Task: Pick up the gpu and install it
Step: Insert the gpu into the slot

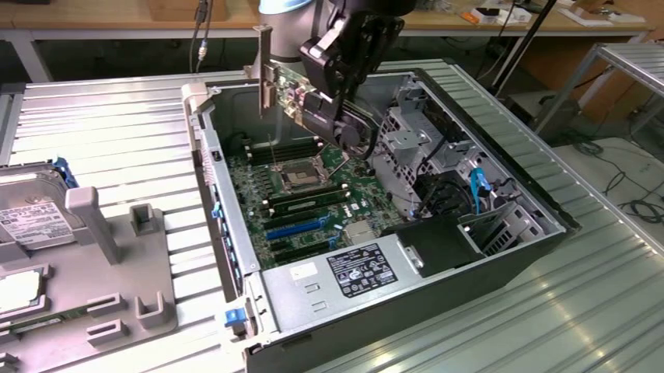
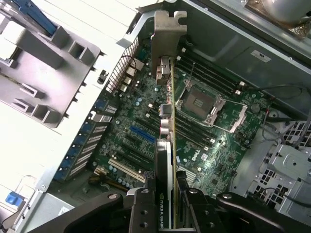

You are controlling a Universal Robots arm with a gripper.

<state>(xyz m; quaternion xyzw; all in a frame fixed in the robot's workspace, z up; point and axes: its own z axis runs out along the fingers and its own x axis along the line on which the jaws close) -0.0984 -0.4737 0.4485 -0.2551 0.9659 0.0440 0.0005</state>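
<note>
The gripper (image 1: 316, 105) is clenched on the gpu (image 1: 285, 89), one finger on each flat face. It holds the card on edge in the air above the open computer case (image 1: 518, 256), at about twelve o'clock of the case opening in the exterior view. In the wrist view the gripper (image 2: 170, 204) clamps the dark end of the gpu (image 2: 164, 155), and the silvery bracket points away over the motherboard (image 2: 146, 126). The card is clear of the board and not yet seated in any slot.

The gpu looks light and stiff, but I judge it fragile. It is a bare circuit board with small parts, best held by its flat faces or its metal bracket and away from the contact edge.

By count there is one gpu, one gripper and one case. One CPU socket (image 1: 298, 177) lies at about six o'clock from the gripper. One labelled power supply (image 1: 358, 268) sits at the case's six o'clock end. One grey fixture (image 1: 124, 256) stands at nine o'clock of the case.
</note>
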